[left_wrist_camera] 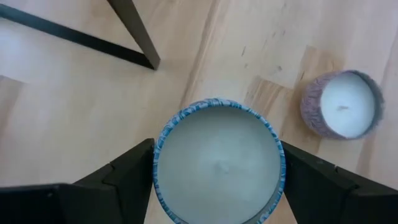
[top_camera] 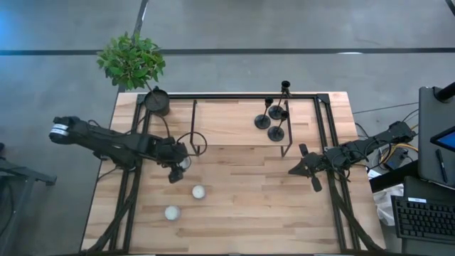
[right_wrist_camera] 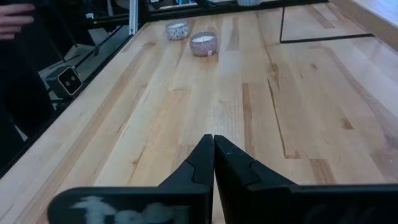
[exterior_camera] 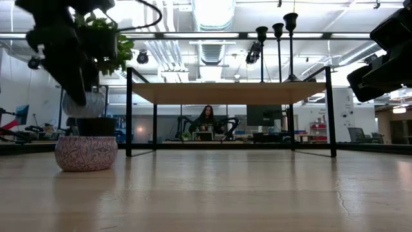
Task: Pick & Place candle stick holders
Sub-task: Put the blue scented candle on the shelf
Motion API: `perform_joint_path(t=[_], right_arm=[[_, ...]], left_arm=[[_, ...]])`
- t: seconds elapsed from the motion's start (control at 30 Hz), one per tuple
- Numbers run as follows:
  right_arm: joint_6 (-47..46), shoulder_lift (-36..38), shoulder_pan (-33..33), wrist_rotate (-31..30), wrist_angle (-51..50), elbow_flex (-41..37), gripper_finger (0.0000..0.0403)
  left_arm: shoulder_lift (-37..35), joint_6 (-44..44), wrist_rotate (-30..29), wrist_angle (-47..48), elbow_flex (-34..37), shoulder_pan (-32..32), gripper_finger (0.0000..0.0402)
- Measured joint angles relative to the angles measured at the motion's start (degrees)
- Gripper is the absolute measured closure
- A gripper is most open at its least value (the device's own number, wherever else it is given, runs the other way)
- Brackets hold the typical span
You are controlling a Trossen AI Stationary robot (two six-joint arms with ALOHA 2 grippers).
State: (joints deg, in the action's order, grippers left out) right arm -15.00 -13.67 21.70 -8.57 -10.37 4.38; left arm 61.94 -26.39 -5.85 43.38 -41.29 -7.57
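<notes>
Toward the upper right of the high view, three candle stick holders (top_camera: 274, 119) are standing close together on a raised wooden shelf (top_camera: 227, 117), near that shelf's right-hand edge; in the low view their thin stems and small tops (exterior_camera: 277, 30) are rising above the shelf board at upper right. No gripper is touching them.

At centre-left of the high view, the left gripper (top_camera: 178, 165) is hanging just below the shelf's front edge, its fingers clamping a round blue-rimmed candle (left_wrist_camera: 217, 163); the left wrist view is showing one dark finger (left_wrist_camera: 127, 171) pressing each side of the candle. In the low view the held candle (exterior_camera: 84, 103) is hovering clear of the table, above another candle.

At centre-right, the right gripper (top_camera: 307, 165) is sitting over the table's right frame rail, well apart from the holders, with its fingers (right_wrist_camera: 202, 163) pressed together on nothing.

Two more candles are resting on the table (top_camera: 249, 213): one (top_camera: 198, 191) just below the left gripper, one (top_camera: 172, 212) further toward the lower left. Wide bare wood is lying open between the two arms and along the lower edge.

One potted plant (top_camera: 133, 64) is standing at the upper-left corner, its leaves overhanging the table edge. Beside the left gripper a thin wire ring (top_camera: 191, 144) is showing.
</notes>
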Motion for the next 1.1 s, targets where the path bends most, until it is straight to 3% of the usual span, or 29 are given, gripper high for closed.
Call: perform_joint_path(t=[0.3, 0.63, 1.1], right_arm=[[0.00, 0.00, 0.01, 0.02, 0.02, 0.00, 0.0394], [0.00, 0.01, -0.01, 0.02, 0.01, 0.00, 0.0394], [0.00, 0.00, -0.01, 0.00, 0.02, 0.00, 0.0394]], left_arm=[[0.87, 1.32, -1.71, 13.68, -11.83, 0.09, 0.0115], [2.44, 6.03, -3.08, 21.33, -24.64, 3.99, 0.0115], [15.55, 21.14, -1.70, 28.91, -43.65, 13.31, 0.0115]])
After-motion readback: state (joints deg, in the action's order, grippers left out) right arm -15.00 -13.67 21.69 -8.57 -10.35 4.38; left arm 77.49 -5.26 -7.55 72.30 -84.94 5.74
